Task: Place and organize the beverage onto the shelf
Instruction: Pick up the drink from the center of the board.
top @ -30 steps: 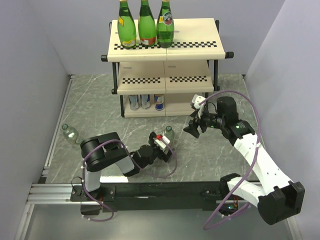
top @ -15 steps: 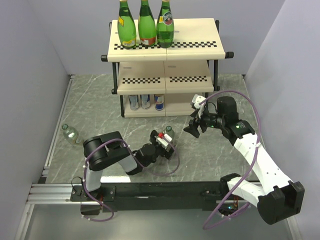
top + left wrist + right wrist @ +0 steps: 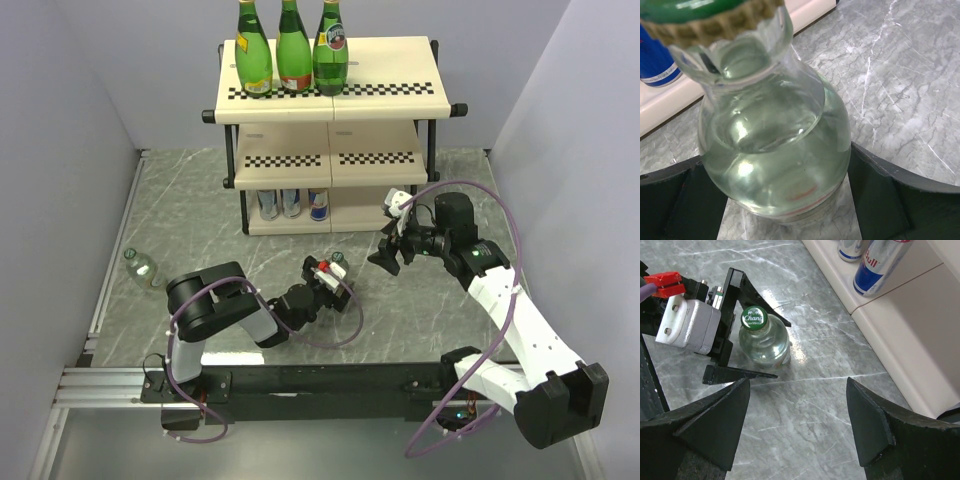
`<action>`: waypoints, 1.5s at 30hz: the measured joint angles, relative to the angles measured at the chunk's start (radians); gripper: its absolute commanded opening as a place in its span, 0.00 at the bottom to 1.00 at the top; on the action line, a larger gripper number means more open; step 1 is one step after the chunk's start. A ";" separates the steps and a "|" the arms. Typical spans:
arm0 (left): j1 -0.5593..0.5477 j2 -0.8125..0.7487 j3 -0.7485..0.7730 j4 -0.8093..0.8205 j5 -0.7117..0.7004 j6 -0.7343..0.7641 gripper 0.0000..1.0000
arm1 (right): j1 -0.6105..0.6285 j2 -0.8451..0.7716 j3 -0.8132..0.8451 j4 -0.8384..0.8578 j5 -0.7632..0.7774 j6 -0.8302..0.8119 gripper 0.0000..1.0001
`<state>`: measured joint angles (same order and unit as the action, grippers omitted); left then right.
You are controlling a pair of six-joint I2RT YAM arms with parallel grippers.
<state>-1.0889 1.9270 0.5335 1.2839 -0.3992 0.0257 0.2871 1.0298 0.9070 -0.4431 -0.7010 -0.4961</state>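
Right wrist view shows a small clear Chang bottle (image 3: 764, 342) with a green cap. It stands upright on the grey marble table (image 3: 830, 355), just in front of the shelf (image 3: 390, 65) and its bottom tier. The left gripper (image 3: 780, 350) sits low, its fingers spread to either side of the bottle's body and not clamped on it. The right gripper (image 3: 385, 262) hovers nearby, jaws apart and empty. Three green bottles (image 3: 291, 45) stand on the top board, and Red Bull cans (image 3: 290, 203) stand on the bottom one. A second clear bottle (image 3: 142, 268) stands near the table's left edge.
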 measured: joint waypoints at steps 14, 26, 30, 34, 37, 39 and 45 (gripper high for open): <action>0.001 0.023 0.006 0.006 0.002 -0.051 0.52 | -0.006 0.000 0.000 -0.001 -0.001 0.000 0.83; 0.008 -0.006 -0.035 0.010 0.016 -0.074 0.00 | -0.006 0.000 0.000 -0.008 -0.002 0.000 0.83; 0.009 -0.069 -0.077 -0.037 0.026 -0.070 0.00 | -0.006 0.000 0.000 -0.008 -0.005 0.000 0.83; 0.011 -0.171 -0.103 -0.104 0.042 -0.068 0.00 | -0.006 0.000 0.000 -0.010 -0.007 0.000 0.83; 0.019 -0.248 -0.105 -0.122 0.047 -0.071 0.00 | -0.007 0.000 0.000 -0.013 -0.007 0.000 0.83; 0.028 -0.312 -0.105 -0.124 0.049 -0.072 0.00 | -0.007 0.000 0.000 -0.014 -0.007 0.000 0.83; 0.091 -0.500 -0.102 -0.158 0.067 -0.114 0.00 | -0.010 0.000 0.000 -0.014 -0.008 0.000 0.83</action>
<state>-0.9977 1.4273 0.4316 1.1259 -0.3321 -0.0883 0.2768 1.0298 0.9070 -0.4576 -0.7086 -0.4965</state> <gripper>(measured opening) 0.720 0.833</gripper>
